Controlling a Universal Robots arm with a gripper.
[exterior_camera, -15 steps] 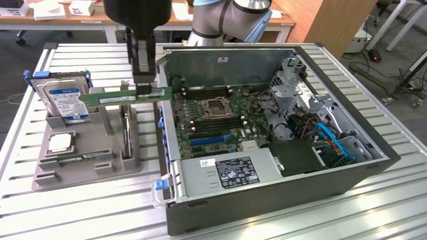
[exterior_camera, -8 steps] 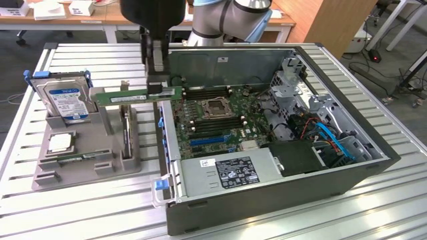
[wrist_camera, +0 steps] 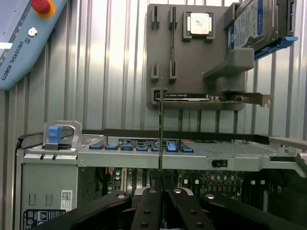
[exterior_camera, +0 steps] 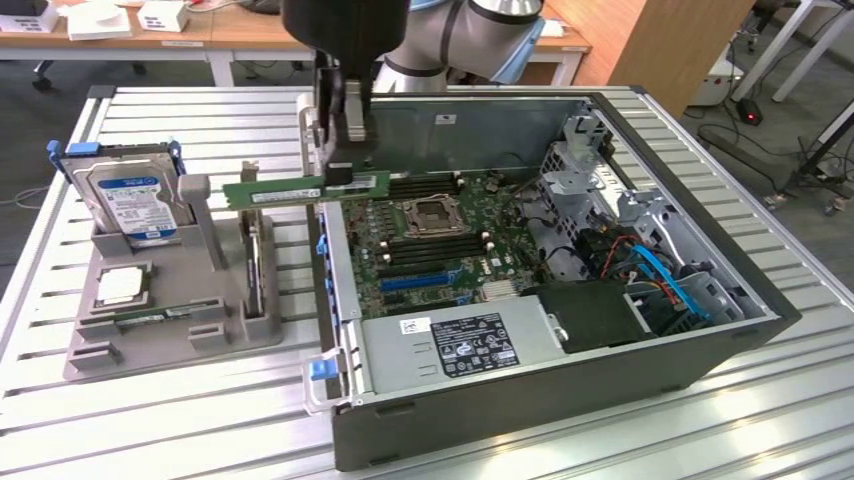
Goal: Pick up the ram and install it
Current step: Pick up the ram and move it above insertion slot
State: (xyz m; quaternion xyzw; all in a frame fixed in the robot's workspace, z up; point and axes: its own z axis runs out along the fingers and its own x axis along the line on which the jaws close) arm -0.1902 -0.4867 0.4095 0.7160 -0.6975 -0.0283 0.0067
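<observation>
The ram [exterior_camera: 296, 189] is a thin green stick held level in the air, above the left wall of the open computer case [exterior_camera: 534, 395]. My gripper [exterior_camera: 344, 178] is shut on the stick's right part, hanging straight down over it. In the wrist view the ram [wrist_camera: 160, 129] shows edge-on as a thin vertical line rising from between my black fingers [wrist_camera: 148, 201]. The motherboard [exterior_camera: 427, 235] with its dark memory slots [exterior_camera: 414, 187] lies inside the case, just below and to the exterior view's right of the stick.
A grey parts holder [exterior_camera: 174, 300] stands at the exterior view's left, carrying a hard drive [exterior_camera: 134, 200], a silver processor chip [exterior_camera: 120, 285] and an upright card [exterior_camera: 250, 250]. The power supply [exterior_camera: 454, 345] and drive cage [exterior_camera: 594, 185] sit inside the case. Ribbed metal table [exterior_camera: 160, 410] surrounds everything.
</observation>
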